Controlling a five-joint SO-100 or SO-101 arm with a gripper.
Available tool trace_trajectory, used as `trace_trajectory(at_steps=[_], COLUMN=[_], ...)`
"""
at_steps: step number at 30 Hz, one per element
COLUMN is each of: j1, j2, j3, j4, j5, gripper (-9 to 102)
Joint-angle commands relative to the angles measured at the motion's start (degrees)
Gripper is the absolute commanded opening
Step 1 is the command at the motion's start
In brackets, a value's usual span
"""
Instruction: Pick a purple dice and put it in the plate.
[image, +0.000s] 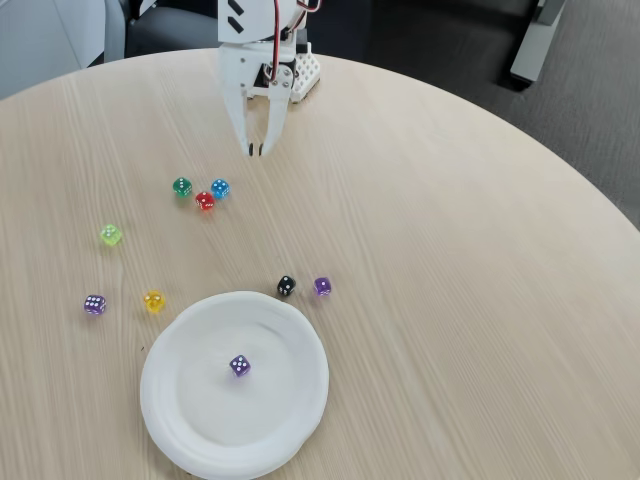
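**One purple dice sits in the plate, pincer hangs empty**

My pincer (257, 150) hangs over the worktop (480, 300) far behind the plate (180, 420), tips nearly pressed together and pinching nothing. A purple dice (240, 365) lies near the plate's middle. Another purple dice (322, 286) rests just beyond the plate's far rim, beside the black die (286, 286). I judge a reach there risks nudging that black neighbour or clipping the rim.
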Motion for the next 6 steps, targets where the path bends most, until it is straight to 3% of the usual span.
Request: trace_trajectory(at_steps=[1,6], j1=[0.3,0.3], j2=[0.4,0.4], j3=[-0.3,-0.3], j4=[-0.6,-0.6], j5=[0.4,0.4], gripper=[4,4])
